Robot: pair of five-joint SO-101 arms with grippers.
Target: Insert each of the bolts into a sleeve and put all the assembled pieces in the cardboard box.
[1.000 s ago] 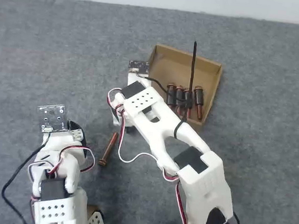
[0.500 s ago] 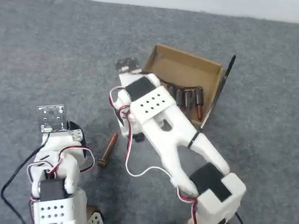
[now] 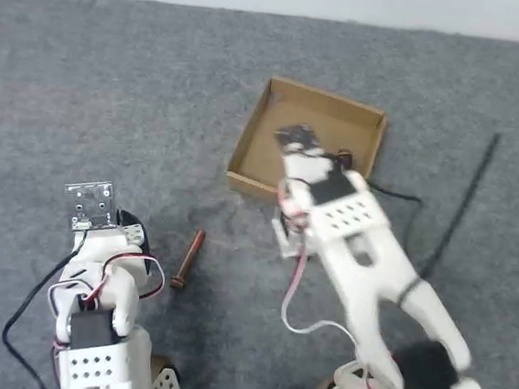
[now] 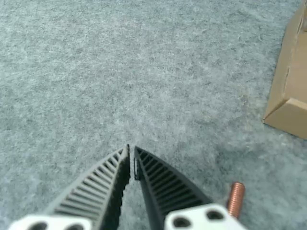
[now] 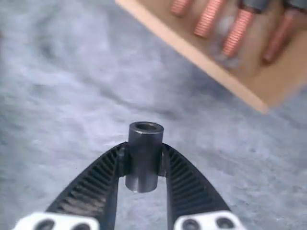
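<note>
The right gripper [image 5: 144, 152] is clamped on a dark metal sleeve [image 5: 144, 158]. The sleeve stands upright between the ribbed jaws close to their tips, its open bore facing up and its lower end reaching below the pads. It hangs above the grey carpet [image 5: 57, 81], just outside the near wall of the cardboard box [image 5: 192, 50]. Several assembled pieces [image 5: 237, 37] lie side by side inside the box, their copper threads pointing toward that wall.

From the high view, the right arm reaches across to the box [image 3: 296, 115]. Its wrist is blurred there, so the gripper's place can only be put at roughly over the carpet beside the box's front edge.

The left gripper [image 4: 132, 152] has its jaws drawn together with only a thin slit between the tips, and nothing is held. It sits low over bare carpet. One loose bolt [image 4: 235, 199] lies on the carpet beside it, outside the jaws and apart from them. In the high view this bolt [image 3: 188, 258] lies between the two arms, well short of the box.
</note>
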